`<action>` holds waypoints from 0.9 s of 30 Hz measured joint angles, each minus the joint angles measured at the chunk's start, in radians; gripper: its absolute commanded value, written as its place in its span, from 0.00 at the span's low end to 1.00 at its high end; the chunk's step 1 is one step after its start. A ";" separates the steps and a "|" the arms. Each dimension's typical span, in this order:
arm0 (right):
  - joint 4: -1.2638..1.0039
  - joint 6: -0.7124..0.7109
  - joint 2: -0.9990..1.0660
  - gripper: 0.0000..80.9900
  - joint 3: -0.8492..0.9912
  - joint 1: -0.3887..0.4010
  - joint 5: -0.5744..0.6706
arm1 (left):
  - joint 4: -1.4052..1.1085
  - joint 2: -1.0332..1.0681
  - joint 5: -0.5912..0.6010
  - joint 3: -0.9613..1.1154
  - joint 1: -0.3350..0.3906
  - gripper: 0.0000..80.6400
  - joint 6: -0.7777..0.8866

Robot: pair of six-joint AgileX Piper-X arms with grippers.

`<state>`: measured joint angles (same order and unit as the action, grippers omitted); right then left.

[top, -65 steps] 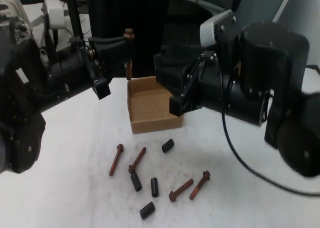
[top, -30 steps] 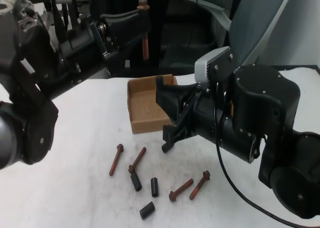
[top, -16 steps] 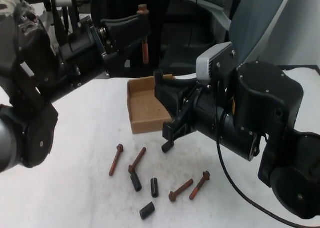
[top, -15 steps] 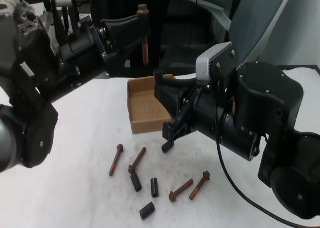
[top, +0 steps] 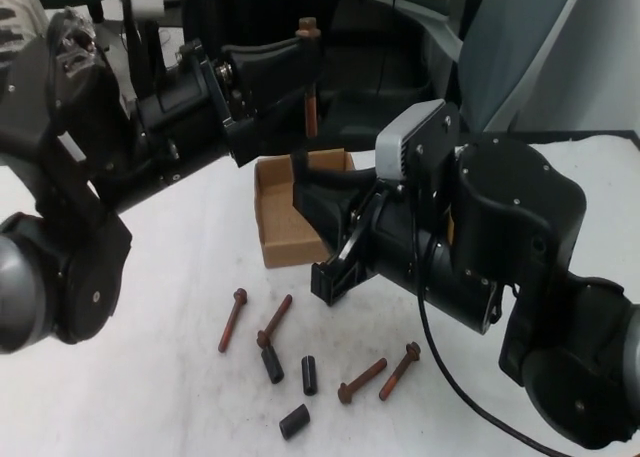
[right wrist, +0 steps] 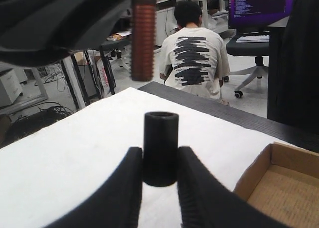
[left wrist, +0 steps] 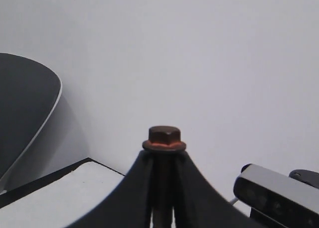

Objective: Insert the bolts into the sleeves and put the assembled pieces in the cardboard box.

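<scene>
Cardboard box (top: 285, 227), left claw (left wrist: 164, 163) gripping bolt (left wrist: 164, 137)

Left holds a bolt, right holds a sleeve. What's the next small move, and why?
Likely shift the bolt sideways until its threaded tip is over the open mouth of the sleeve, ready to lower. In the right wrist view the tip hangs above the sleeve but offset from it, not yet inside.

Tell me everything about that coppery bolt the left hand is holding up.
The bolt looks like rusty-brown metal, with a flanged hexagonal head and a threaded shank. It hangs upright, head on top, pinched just under the head by the left hand, in the air, its tip apart from the black sleeve.
</scene>
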<state>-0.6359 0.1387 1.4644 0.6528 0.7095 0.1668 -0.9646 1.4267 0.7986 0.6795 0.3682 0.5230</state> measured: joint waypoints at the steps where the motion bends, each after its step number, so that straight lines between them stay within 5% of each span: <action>1: -0.003 0.000 0.000 0.01 0.000 0.000 -0.002 | 0.000 0.000 -0.002 0.000 0.000 0.00 0.000; 27: -0.008 -0.011 0.000 0.01 0.000 -0.008 0.000 | 0.127 0.012 -0.041 0.000 -0.007 0.00 -0.132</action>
<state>-0.6436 0.1278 1.4639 0.6528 0.7016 0.1673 -0.8378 1.4389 0.7577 0.6795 0.3610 0.3907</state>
